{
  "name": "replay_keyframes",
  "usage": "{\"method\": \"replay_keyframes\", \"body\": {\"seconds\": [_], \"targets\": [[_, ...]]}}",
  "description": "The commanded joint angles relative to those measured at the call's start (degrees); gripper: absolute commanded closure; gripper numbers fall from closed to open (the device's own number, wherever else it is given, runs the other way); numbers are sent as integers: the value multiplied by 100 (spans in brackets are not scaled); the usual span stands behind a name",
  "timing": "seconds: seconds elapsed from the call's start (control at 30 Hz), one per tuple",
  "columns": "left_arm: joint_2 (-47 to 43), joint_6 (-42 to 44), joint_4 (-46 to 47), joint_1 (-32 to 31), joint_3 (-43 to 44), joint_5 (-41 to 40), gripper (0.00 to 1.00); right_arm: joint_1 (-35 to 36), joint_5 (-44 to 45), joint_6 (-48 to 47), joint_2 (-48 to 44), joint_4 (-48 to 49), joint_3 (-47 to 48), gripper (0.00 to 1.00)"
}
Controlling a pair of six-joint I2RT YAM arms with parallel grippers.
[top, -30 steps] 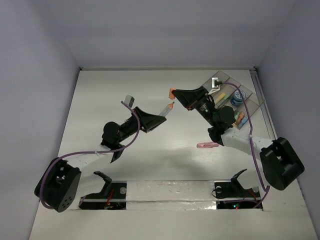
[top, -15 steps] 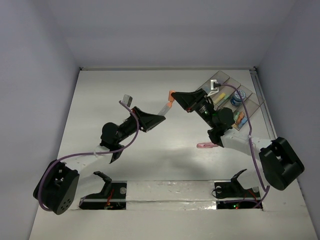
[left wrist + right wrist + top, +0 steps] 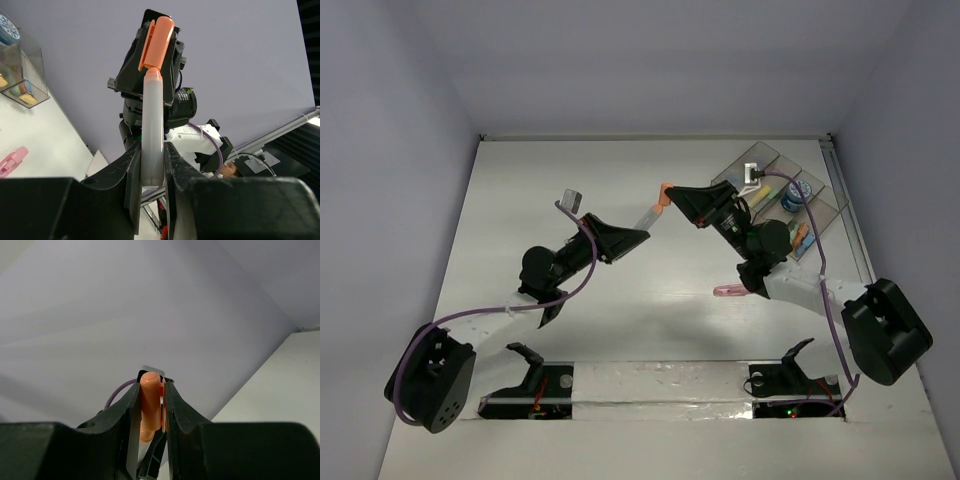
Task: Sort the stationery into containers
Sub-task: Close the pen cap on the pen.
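**Left arm:** stretched forward and inward from its base. The left gripper (image 3: 636,234) is raised off the table and clamped on the pale barrel of a pen (image 3: 649,216).

**Right arm:** elbow folded, reaching back toward centre. The right gripper (image 3: 678,194) is clamped on the pen's orange cap (image 3: 665,191).

**Pen:** tilted in mid-air between both grippers, above bare table (image 3: 570,170).

**Containers** (image 3: 825,200): far right, close to the table's right edge, with a blue roll (image 3: 797,193) inside.

**Pink piece** (image 3: 730,291): flat on the table beside the right forearm.

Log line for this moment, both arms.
left gripper: shut on marker | right gripper: shut on orange cap | cap at marker tip, above table | pink piece on table
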Motion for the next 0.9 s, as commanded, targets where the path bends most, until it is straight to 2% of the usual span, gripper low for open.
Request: {"method": "replay_keyframes", "body": {"seconds": [0.0, 0.13, 0.33, 0.63, 0.87], "targets": [[-238, 365, 1758, 22, 179, -106, 100, 159, 95, 194, -169, 363, -104, 100], [-282, 778, 1486, 22, 311, -106, 100, 309, 104, 476, -125, 327, -113, 99], [-361, 1385, 1169, 22, 583, 105, 100, 468, 139, 828, -45, 565, -157, 91], [-1168, 2878, -543, 22, 970, -298, 100, 889, 7, 986, -2, 257, -131, 86], [-1257, 3117, -607, 22, 909, -405, 100, 1065, -37, 898, 86, 433, -201, 80]]}}
